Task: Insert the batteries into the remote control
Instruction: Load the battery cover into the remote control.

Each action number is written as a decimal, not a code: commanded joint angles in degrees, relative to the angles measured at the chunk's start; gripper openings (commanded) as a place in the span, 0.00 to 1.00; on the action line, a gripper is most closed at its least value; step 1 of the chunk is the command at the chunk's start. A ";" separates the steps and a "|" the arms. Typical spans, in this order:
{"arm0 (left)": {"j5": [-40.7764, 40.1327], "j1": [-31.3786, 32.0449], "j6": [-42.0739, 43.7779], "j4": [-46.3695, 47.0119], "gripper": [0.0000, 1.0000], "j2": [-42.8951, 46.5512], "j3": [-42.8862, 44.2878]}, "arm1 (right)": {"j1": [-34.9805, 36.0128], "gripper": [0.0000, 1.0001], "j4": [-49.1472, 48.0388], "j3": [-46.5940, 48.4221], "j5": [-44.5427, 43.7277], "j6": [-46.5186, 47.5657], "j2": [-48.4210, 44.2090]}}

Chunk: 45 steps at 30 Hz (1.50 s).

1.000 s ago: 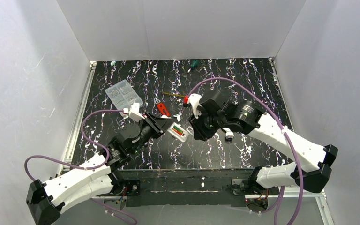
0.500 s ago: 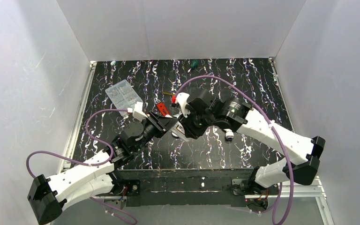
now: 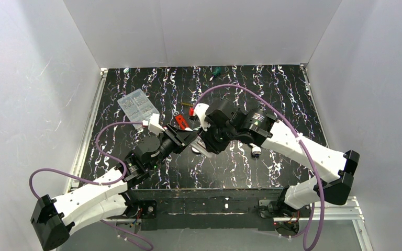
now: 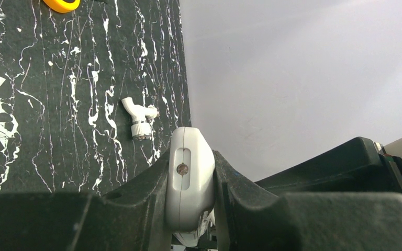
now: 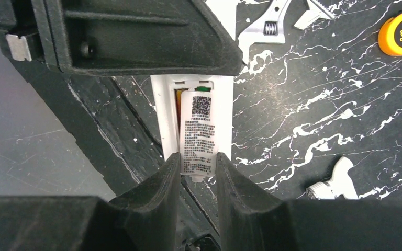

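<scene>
Marbled table point(image 5: 303, 94) | tape measure point(image 5: 401, 32) "2m" | QR-labelled cover point(image 5: 199, 130) over remote point(image 5: 225, 125)

top: overhead, far | wrists: close-up | shared: remote control point(image 4: 188, 183), table point(image 3: 272, 167)

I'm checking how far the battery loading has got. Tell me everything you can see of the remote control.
The remote control is a slim white plastic bar, its back facing the right wrist camera. The left gripper is shut on one rounded end, whose face shows a slot with a small metal dot. Over the bay lies a white labelled cover with a QR code, pinched by the right gripper; red-yellow and green of the batteries peek past its edges.
</scene>
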<state>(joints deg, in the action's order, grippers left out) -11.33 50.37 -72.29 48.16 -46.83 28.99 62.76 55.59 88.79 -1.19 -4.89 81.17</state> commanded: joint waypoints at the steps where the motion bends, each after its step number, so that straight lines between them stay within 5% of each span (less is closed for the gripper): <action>1: -0.24 -0.01 -0.79 5.14 0.00 1.65 0.89 | 0.43 0.26 -0.78 3.18 -1.87 1.10 0.97; 33: 1.91 0.04 -1.04 7.11 0.00 1.51 0.26 | 2.04 0.29 -1.54 7.21 0.75 2.75 5.20; 45: 1.97 -0.01 -1.11 8.00 0.00 1.70 -0.41 | 2.01 0.48 -1.89 8.57 3.58 3.48 6.47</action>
<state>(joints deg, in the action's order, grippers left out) -10.92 50.00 -72.42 48.60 -46.30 28.32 64.14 58.43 94.52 -1.06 -1.65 86.87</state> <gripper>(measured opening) 0.258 0.442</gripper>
